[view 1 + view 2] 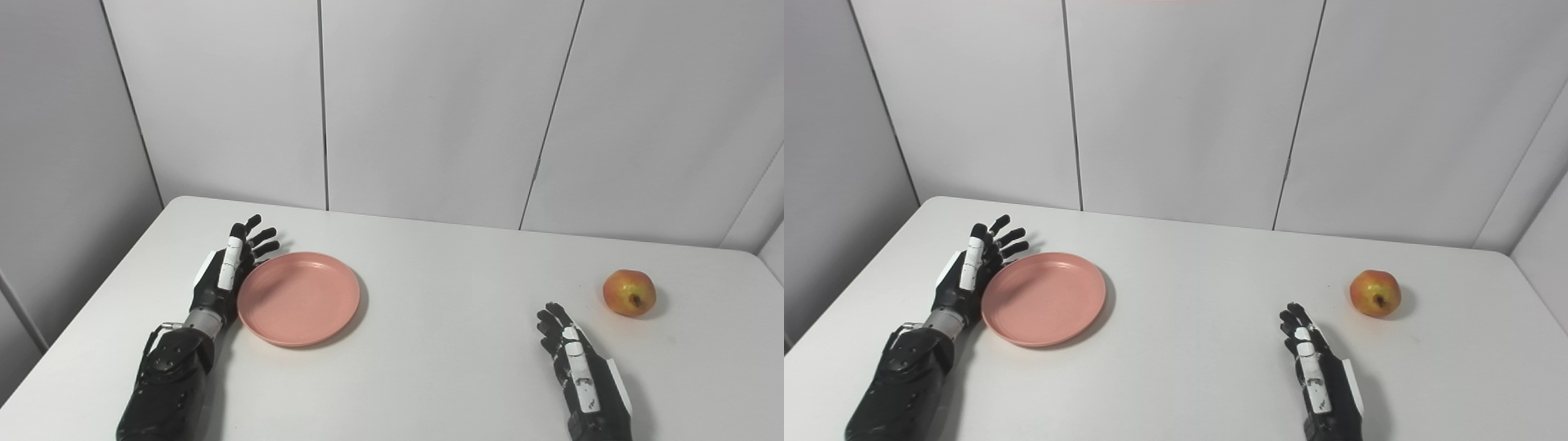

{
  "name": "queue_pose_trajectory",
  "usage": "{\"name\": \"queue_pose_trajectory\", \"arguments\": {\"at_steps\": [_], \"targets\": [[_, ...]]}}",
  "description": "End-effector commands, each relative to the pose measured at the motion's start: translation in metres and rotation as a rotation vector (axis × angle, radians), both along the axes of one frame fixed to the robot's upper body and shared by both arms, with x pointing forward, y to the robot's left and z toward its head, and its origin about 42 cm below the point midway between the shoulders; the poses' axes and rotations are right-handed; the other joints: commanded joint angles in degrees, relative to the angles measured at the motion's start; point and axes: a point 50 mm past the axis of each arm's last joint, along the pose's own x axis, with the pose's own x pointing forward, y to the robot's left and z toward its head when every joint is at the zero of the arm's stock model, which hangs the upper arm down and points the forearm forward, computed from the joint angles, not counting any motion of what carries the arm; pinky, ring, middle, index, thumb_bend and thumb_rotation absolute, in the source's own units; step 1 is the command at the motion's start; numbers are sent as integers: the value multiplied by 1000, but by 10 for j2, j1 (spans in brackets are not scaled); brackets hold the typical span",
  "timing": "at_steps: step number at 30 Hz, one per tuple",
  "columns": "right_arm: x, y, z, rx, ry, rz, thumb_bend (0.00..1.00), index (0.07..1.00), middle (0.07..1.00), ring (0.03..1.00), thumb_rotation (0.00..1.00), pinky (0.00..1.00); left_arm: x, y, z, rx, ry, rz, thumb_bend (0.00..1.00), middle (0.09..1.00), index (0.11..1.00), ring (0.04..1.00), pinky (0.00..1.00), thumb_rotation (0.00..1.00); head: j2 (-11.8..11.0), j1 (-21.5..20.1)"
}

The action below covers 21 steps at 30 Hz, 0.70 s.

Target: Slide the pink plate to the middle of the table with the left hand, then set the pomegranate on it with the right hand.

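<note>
Left eye view first: the pink plate (298,298) sits flat on the white counter (441,343), left of centre. The left hand (223,275) is right at the plate's left rim, edge-on, fingers (260,236) stretched and fanned apart toward the far side, holding nothing. Whether the palm actually touches the rim or just sits beside it is hard to call from here. Over on the right, the pomegranate (629,293) rests by itself on the counter, red with a yellow patch, its dark stem end facing near. The right hand (579,367) lies near and a little left of the fruit, clearly apart from it, fingers extended toward the far side and loosely together, nothing in its grasp.

Now the right eye view: same layout, seen from slightly to the side. The plate (1043,298) is empty and still on the left part of the counter (1188,361), with the left hand (968,272) alongside its left rim, fingers spread, gripping nothing. The pomegranate (1375,293) sits far right, well apart from the plate. The right hand (1317,373) is below it in the frame, open and empty, with a gap of bare counter between fingertips and fruit.
</note>
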Motion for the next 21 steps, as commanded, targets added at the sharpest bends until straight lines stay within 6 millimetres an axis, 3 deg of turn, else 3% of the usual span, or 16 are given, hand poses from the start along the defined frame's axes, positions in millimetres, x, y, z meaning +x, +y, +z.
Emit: {"name": "queue_pose_trajectory", "arguments": {"at_steps": [1,11,21], "targets": [[-16,12,-23,27,112,17,793,881,878,911,866,953,3,-19,4,-15,10,-47,979,874,938,845,739,970,2,-3],[-16,22,-17,11,103,27,808,876,878,908,882,946,-2,-31,10,-15,27,-80,951,880,944,849,745,989,16,-39],[-14,35,-14,15,99,30,811,882,872,903,871,944,-7,-39,10,-13,7,-97,1000,885,924,845,729,979,20,-71]]}}
